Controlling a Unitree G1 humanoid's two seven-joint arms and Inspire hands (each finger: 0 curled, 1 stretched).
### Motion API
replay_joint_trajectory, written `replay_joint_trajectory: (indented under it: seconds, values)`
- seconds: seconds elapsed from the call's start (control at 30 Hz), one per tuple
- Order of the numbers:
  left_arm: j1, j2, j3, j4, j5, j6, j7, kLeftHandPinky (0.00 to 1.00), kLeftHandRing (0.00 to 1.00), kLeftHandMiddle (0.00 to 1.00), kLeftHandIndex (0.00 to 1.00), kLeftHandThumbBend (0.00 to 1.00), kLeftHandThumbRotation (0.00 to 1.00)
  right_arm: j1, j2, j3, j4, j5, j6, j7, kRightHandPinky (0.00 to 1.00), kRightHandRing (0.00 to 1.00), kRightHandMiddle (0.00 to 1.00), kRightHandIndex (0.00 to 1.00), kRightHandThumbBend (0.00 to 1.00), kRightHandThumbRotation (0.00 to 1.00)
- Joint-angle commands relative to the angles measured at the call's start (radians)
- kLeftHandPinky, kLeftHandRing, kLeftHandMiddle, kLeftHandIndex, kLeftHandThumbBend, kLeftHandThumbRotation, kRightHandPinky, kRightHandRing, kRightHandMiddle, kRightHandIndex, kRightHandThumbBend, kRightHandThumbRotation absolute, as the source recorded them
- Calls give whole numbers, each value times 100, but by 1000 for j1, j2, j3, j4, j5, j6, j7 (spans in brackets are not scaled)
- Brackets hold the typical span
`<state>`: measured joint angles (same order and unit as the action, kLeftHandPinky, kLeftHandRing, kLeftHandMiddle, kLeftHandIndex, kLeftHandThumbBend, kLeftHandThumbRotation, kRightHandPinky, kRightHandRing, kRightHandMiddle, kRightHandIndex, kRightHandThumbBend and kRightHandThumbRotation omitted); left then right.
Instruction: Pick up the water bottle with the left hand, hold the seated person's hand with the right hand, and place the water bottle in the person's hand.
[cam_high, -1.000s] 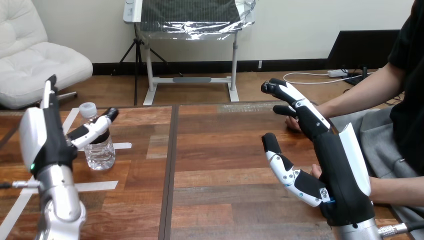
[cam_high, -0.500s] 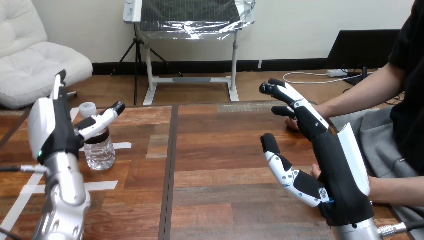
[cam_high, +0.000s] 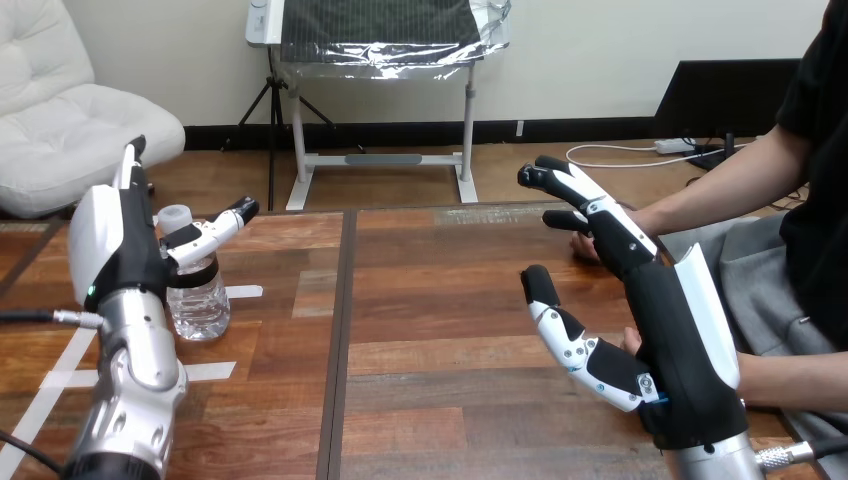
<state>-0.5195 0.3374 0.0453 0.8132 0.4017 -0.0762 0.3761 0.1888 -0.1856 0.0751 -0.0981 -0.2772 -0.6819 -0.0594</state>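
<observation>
The left robot hand (cam_high: 115, 250) is up beside the water bottle (cam_high: 198, 300). Its fingers are straight and apart, not clamped on anything. Its thumb reaches across the front of the bottle's neck. The bottle stands upright on the desk (cam_high: 440, 290), just to the right of that hand. The right robot hand (cam_high: 670, 350) is open too, with its fingers pointing up. The person's hand (cam_high: 584, 252) peeks out just behind those fingers.

The left arm comes up from the bottom left corner, its forearm nearly upright. The left hand (cam_high: 112, 248) stands edge-on, fingers straight and pointing up, thumb stretched out to the right. The right hand (cam_high: 680, 340) is raised at the right, fingers straight and slanting up-left, thumb spread well apart.
</observation>
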Motion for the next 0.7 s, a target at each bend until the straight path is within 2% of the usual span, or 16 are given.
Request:
replay_joint_trajectory:
  seconds: [0.0,0.3,0.67]
  values:
    - [-100,36,-22,57,7,-23,15,82,91,94,96,91,47,-72,-2,-12,20,8,-21,0,79,89,91,82,17,0]
    - [-142,43,-43,133,7,-22,21,84,92,94,95,92,49,-80,-4,-14,29,11,-30,-1,79,89,90,81,18,0]
    - [-184,45,-61,217,5,6,21,85,91,93,94,94,52,-85,-10,-12,32,27,-32,8,78,87,90,81,18,0]
